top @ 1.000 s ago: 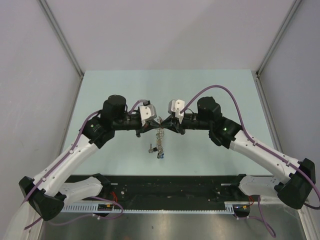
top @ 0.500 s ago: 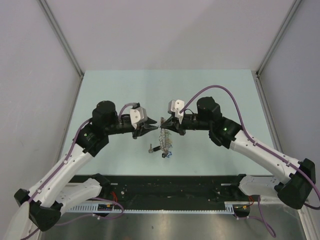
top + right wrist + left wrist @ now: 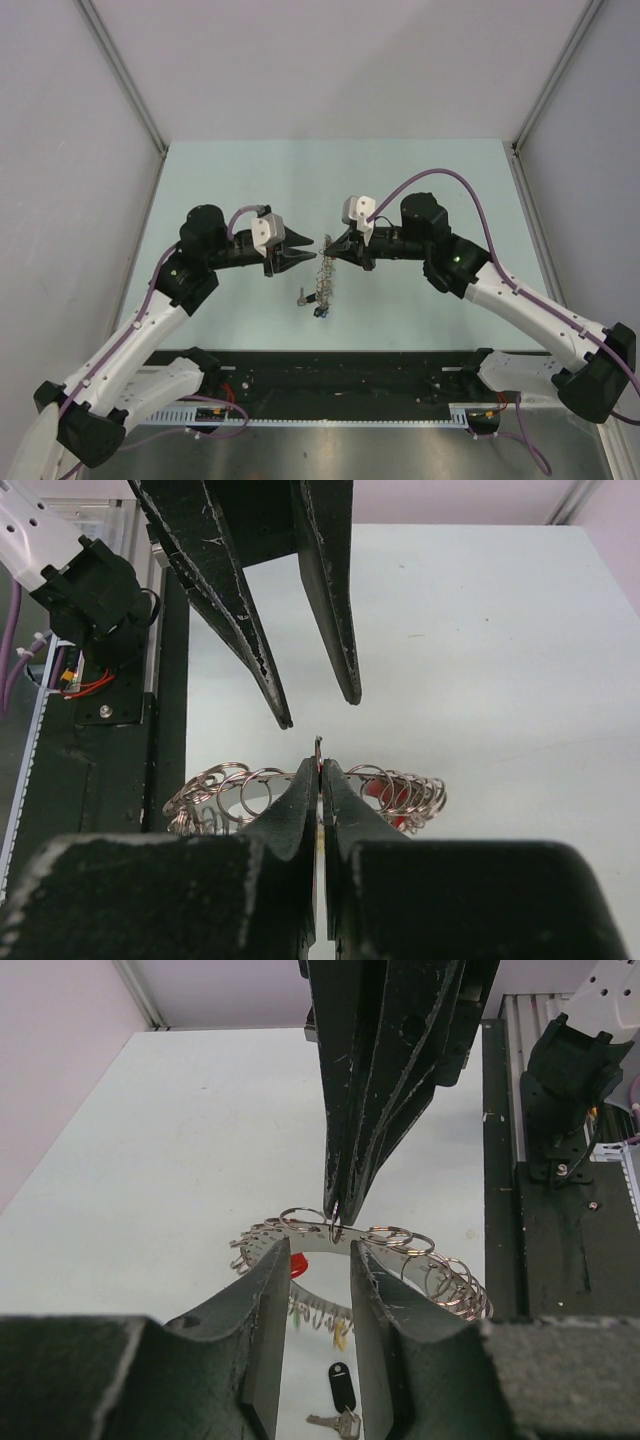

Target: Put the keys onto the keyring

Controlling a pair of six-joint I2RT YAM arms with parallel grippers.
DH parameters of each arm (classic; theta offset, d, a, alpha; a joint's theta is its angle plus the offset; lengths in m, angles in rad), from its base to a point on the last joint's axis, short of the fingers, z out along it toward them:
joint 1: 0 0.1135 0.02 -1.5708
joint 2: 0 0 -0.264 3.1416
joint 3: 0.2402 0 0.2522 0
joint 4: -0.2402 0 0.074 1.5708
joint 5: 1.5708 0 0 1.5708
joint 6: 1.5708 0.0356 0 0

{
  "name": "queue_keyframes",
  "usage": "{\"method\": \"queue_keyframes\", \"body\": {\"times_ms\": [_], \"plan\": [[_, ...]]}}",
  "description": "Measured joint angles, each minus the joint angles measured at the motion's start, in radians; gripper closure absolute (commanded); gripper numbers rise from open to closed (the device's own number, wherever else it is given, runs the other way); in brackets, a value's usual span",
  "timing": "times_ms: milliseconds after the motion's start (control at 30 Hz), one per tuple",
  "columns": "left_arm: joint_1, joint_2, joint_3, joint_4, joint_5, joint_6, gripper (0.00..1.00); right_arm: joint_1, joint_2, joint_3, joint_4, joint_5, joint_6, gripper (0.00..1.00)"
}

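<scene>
The keyring [image 3: 322, 276], a silver hoop fringed with several small wire rings, hangs above the table. My right gripper [image 3: 326, 251] is shut on its top edge; the right wrist view shows the right gripper [image 3: 319, 766] pinching the keyring [image 3: 225, 781]. My left gripper [image 3: 303, 251] stands open a little to the left, apart from the ring. In the left wrist view the left gripper [image 3: 318, 1251] frames the keyring [image 3: 400, 1244], with nothing between its fingers. A red tag [image 3: 296, 1263] hangs on the ring. A silver key [image 3: 338, 1423] with a black tag [image 3: 342, 1384] lies on the table below.
A black rail [image 3: 330, 372] runs along the near edge between the arm bases. Grey walls with aluminium posts [image 3: 125, 75] close in the pale green table [image 3: 250, 180] on the left, right and back.
My left gripper has opened and drawn back to the left, off the keyring. The right gripper has closed on the ring and holds it alone.
</scene>
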Motion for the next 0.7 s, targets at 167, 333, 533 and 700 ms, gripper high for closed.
{"method": "queue_keyframes", "body": {"times_ms": [167,333,533,700], "plan": [[0.000,0.013,0.000,0.018,0.008,0.000,0.69,0.000,0.000,0.000,0.002,-0.009,0.016,1.00],[0.000,0.029,-0.001,0.022,0.016,0.001,0.72,-0.002,0.000,0.000,0.014,-0.014,0.032,1.00],[0.000,0.034,-0.006,0.021,0.030,0.001,0.77,-0.005,-0.001,0.000,0.052,-0.019,0.052,1.00],[0.000,0.047,-0.006,0.020,0.043,0.002,0.81,-0.006,-0.001,0.000,0.073,-0.032,0.058,1.00]]}}
